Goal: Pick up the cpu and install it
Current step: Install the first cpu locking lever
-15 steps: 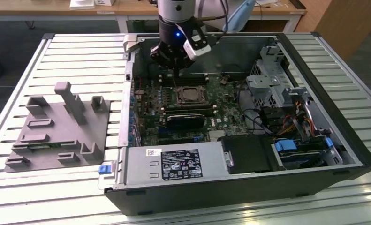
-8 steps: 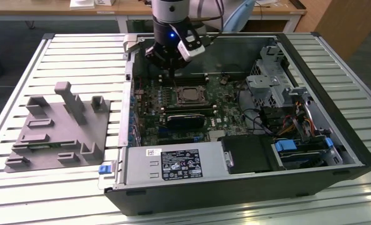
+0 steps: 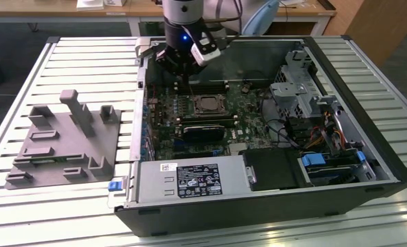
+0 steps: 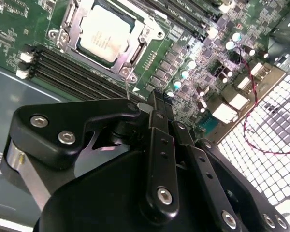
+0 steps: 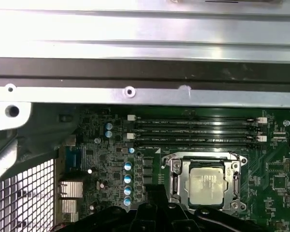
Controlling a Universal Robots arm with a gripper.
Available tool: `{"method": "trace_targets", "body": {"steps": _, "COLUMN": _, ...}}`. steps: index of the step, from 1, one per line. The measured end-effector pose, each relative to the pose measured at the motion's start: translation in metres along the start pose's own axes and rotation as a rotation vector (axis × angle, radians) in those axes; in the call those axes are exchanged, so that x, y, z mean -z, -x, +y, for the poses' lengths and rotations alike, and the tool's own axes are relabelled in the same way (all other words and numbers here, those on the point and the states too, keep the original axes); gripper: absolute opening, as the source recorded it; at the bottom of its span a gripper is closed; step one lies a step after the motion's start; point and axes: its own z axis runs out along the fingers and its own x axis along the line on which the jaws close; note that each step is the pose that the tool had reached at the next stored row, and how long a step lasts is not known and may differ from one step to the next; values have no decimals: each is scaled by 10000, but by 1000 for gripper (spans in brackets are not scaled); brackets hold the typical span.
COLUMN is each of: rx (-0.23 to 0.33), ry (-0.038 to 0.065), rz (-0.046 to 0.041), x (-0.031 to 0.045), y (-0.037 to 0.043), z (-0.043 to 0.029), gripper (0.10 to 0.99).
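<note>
The cpu (image 3: 205, 104) is a small silver-grey square lying flat inside the metal-framed socket (image 5: 175, 175) of the green motherboard, within the open computer case. In both wrist views the cpu (image 4: 105, 33) (image 5: 206, 186) shows its dull metal top level with the frame around it. My gripper (image 3: 182, 85) hangs over the board just behind the socket, above the memory slots, and is apart from the chip. Its black fingers (image 4: 157, 99) meet at the tip, so it is shut with nothing held. The gripper (image 5: 157, 192) also shows as a dark shape beside the socket.
A grey block-studded tray (image 3: 66, 139) lies on the slatted table at the exterior view's left of the case. Inside the case are memory sticks (image 5: 193, 130), a power supply (image 3: 189, 180), a drive cage (image 3: 296, 87) and loose cables. The case wall (image 5: 135, 72) rises close behind the gripper.
</note>
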Motion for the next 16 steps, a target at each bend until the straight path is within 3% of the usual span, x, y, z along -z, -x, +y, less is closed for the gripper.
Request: {"method": "trace_targets", "body": {"steps": 16, "rx": 1, "ry": 0, "rz": 0, "x": -50, "y": -34, "z": 163, "gripper": 106}}
